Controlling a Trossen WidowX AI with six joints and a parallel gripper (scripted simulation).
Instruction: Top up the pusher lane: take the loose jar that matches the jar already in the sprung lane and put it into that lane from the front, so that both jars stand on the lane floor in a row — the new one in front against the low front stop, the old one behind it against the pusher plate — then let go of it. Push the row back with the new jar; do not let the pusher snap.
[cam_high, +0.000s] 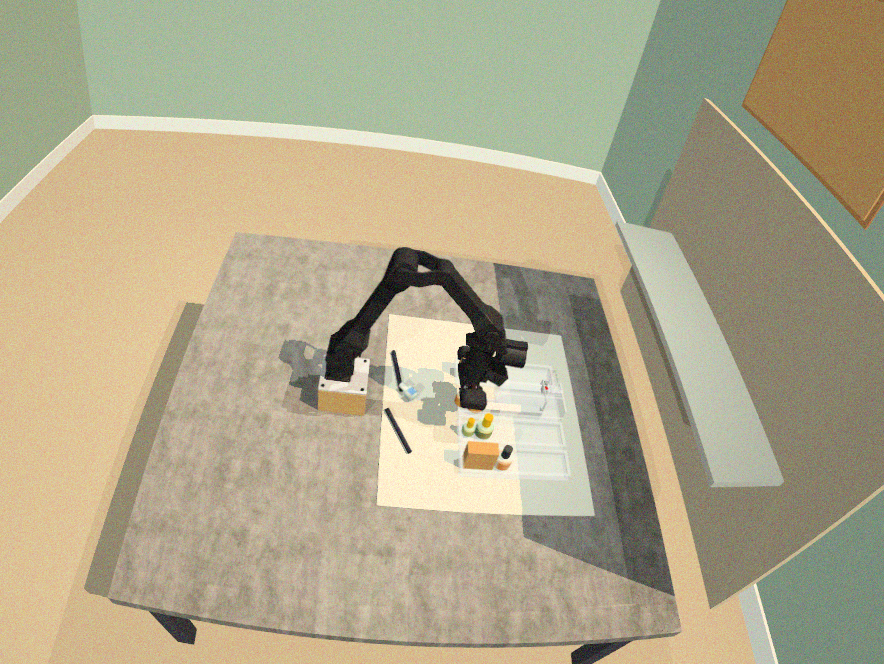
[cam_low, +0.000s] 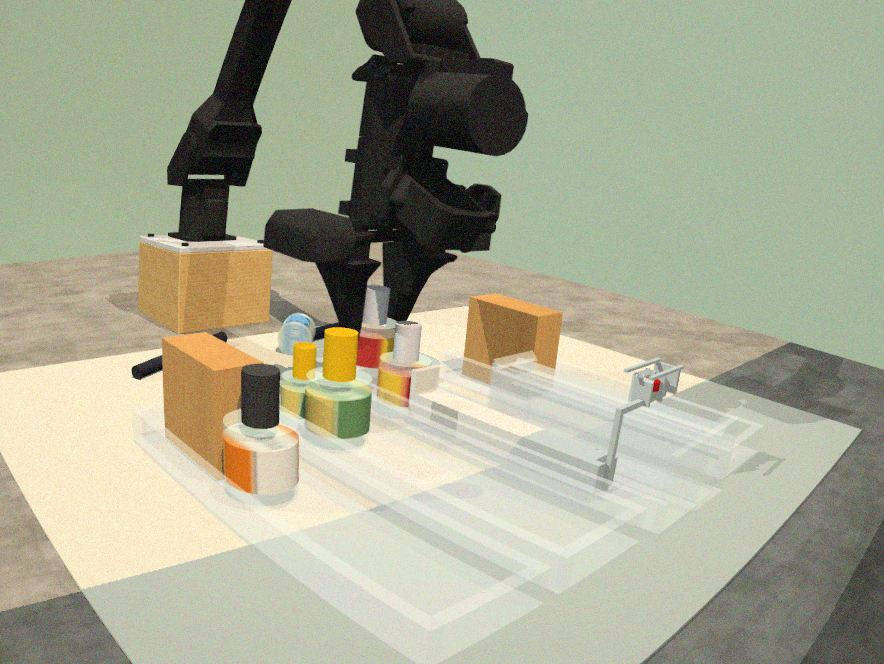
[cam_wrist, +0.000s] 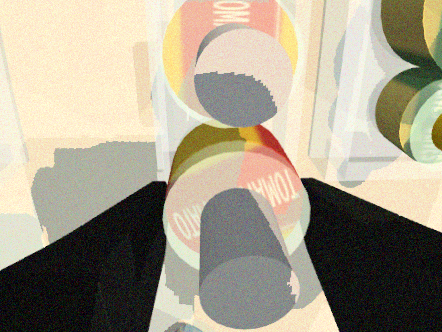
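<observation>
My gripper (cam_low: 377, 325) (cam_wrist: 233, 193) is shut on a loose tomato jar (cam_low: 370, 350) (cam_wrist: 272, 185) with a grey-white cap, its label red and yellow. The matching lane jar (cam_low: 394, 384) (cam_wrist: 245, 55) stands upright in the clear sprung lane (cam_wrist: 161, 145), directly behind the held jar. In the wrist view the two jars meet or overlap, and the held jar is over the lane's front end. The white pusher plate (cam_low: 426, 379) stands against the lane jar's back. The front stop and the held jar's base are hidden, so its height above the floor cannot be told.
Two yellow-capped jars, one larger (cam_low: 339, 407) and one smaller (cam_low: 303, 360), stand one lane over. Beyond are a black-capped jar (cam_low: 260, 457) and an orange block (cam_low: 207, 393). Another orange block (cam_low: 521, 307) is opposite. A grey bracket (cam_low: 613, 443) rises farther back. A clear blue-marked item (cam_low: 296, 332) lies in front.
</observation>
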